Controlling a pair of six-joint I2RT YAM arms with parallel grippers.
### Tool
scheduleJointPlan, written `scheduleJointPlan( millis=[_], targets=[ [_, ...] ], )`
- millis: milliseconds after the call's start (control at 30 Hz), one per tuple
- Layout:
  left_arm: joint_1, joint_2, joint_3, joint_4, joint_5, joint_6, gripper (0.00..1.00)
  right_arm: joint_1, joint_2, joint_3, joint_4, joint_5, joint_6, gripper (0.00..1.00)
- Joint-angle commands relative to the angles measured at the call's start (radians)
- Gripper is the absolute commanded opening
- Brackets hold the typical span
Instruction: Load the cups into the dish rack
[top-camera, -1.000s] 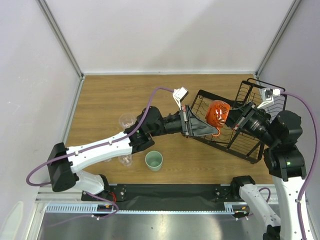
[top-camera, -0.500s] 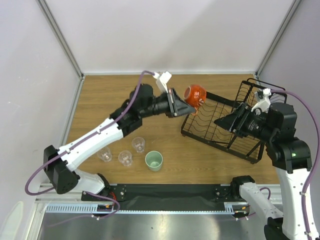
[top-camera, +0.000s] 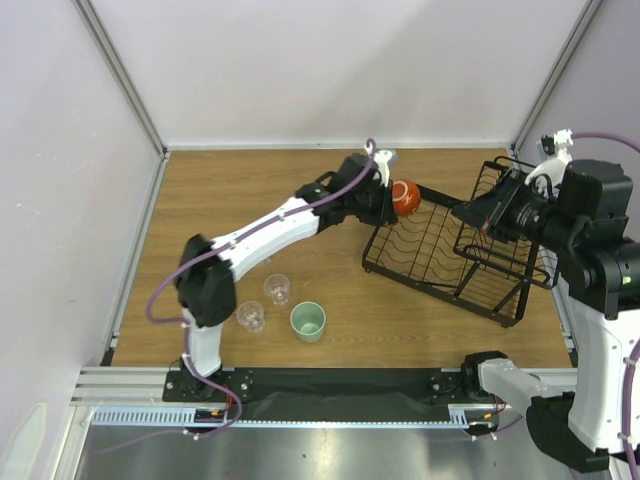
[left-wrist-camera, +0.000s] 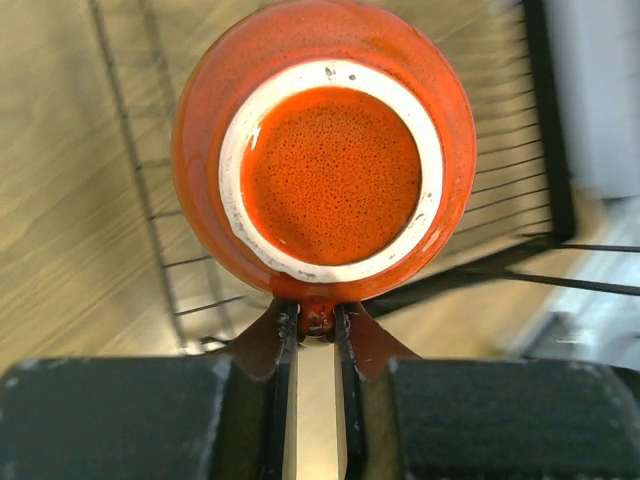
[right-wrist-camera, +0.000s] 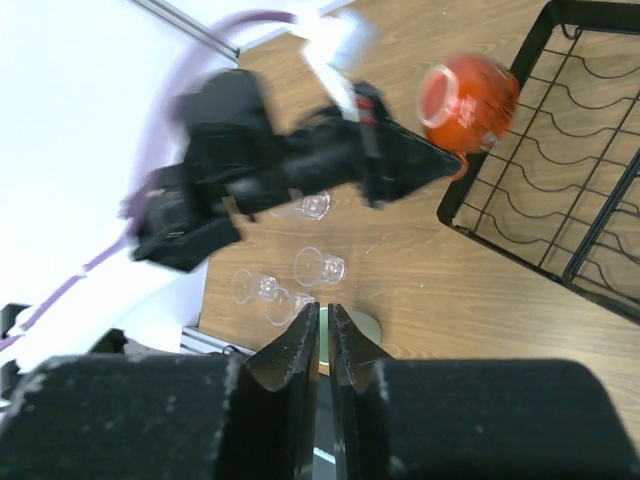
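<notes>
While no cup can be seen resting in the rack (top-camera: 440, 294), the load is counted as barely begun (the basket end lies partly behind the right arm (top-camera: 590, 250), so it goes unchecked).

Item 1, mug (left-wrist-camera: 330, 175): orange-red, held in the air directly ahead of the left gripper (left-wrist-camera: 316, 322), whose jaws are clamped on the handle; base turned toward the wrist. Rack wires show beyond and below it, so it sits about over the rack's far left corner, not yet set down.

Item 2, mint cup (top-camera: 308, 321): upright on the table (top-camera: 220, 200), well behind the left jaws, back toward the robot. Not loaded.

Item 3, tumblers (top-camera: 276, 289): clear, several, grouped just beside the mint cup, likewise far behind the left jaws; from the right wrist they lie straight out past the right jaws' tips. (Exact count uncertain; part of the group is hidden.)

Item 4, right gripper (right-wrist-camera: 318, 318): jaws drawn almost together, nothing between them, hovering above the rack; the mug is ahead of them and off to one side.

Outstanding: seat the mug, then fetch the mint cup and every tumbler.
</notes>
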Motion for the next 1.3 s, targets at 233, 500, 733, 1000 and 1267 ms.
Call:
scheduleJointPlan(
  millis=[233,500,733,1000,1267],
  targets=[
    [-0.089,0.277,0.276,0.011,-0.116,0.122,0.00,-0.013,0.011,0.002,-0.073,-0.019,-0.020,0.09],
    [-0.155,0.390,0.355,-0.010,-0.102,0.088,0.00,-0.019,-0.011,-0.002,-0.046,-0.050,-0.018,0.16],
    [-0.221,0.454,0.412,0.005,-0.064,0.105,0.00,-0.019,-0.038,-0.009,-0.060,-0.047,-0.014,0.16],
    [-0.253,0.555,0.521,-0.041,-0.058,0.102,0.00,-0.019,-0.075,-0.036,-0.049,-0.045,-0.012,0.17],
    [-0.258,0.618,0.591,-0.065,-0.035,0.086,0.00,-0.019,-0.083,-0.045,-0.056,-0.044,-0.015,0.17]
  ],
)
